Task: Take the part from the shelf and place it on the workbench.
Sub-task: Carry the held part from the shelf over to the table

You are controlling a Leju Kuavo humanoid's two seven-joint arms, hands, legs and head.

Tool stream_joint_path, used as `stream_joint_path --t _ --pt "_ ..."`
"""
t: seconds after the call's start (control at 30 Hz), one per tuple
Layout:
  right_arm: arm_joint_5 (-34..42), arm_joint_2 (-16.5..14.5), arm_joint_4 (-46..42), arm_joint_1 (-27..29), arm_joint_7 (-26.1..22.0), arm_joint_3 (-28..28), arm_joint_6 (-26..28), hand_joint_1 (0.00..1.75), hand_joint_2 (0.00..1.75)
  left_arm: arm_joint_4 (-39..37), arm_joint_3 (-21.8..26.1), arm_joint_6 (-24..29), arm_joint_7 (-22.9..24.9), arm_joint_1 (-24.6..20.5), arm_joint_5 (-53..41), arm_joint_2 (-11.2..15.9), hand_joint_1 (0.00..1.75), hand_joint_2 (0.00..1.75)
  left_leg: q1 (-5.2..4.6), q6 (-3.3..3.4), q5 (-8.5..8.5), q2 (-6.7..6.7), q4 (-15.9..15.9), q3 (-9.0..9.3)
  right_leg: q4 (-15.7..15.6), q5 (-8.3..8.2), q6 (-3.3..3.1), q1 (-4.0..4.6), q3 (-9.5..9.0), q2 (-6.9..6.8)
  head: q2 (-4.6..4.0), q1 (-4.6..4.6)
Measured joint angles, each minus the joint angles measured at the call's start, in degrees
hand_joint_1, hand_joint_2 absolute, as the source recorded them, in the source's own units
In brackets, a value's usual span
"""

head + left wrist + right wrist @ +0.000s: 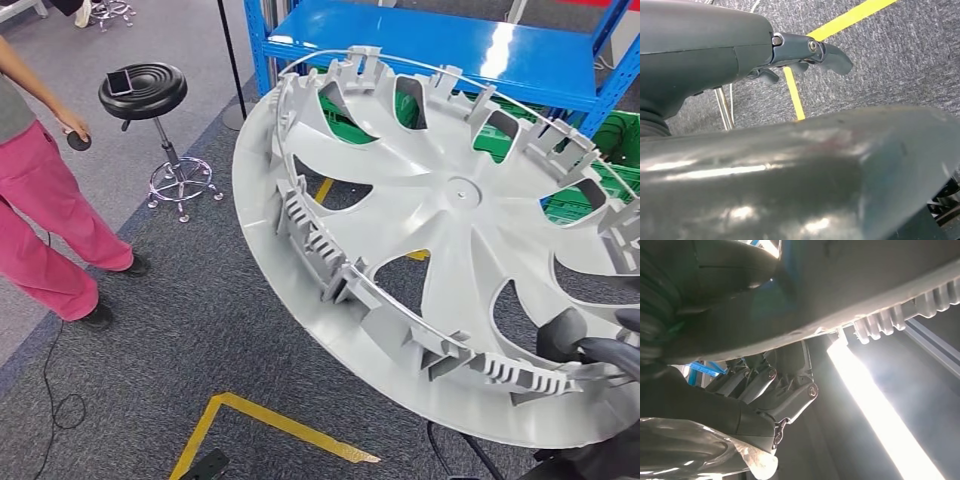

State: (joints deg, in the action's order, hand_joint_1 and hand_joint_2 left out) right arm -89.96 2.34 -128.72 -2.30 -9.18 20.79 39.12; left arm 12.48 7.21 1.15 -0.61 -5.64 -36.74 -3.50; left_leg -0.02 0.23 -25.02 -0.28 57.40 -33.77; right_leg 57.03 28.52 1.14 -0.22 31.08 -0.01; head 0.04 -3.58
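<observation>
The right robot hand (596,345) grips the tilted grey wheel cover (453,190) at its near rim; the left robot hand (791,50) hangs open above the carpet (904,45).

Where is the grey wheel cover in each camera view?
Head view: wheel cover spans centre and right, tilted, right hand at its near rim.
Left wrist view: not clearly identifiable.
Right wrist view: its ribbed rim crosses the picture above the fingers.
Shared landmark: the ribbed clips.
</observation>
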Motion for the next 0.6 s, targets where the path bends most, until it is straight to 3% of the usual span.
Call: stream_joint_path --t 0.6 --pt "0.0 0.0 0.0 0.0 -0.3 0.0 0.0 1.75 1.75 0.0 0.0 0.0 0.0 0.0 0.0 0.0 0.00 0.00 0.00 0.00 0.00 0.00 0.0 -0.01 0.0 -0.01 -0.01 0.00 0.01 0.00 0.00 0.01"
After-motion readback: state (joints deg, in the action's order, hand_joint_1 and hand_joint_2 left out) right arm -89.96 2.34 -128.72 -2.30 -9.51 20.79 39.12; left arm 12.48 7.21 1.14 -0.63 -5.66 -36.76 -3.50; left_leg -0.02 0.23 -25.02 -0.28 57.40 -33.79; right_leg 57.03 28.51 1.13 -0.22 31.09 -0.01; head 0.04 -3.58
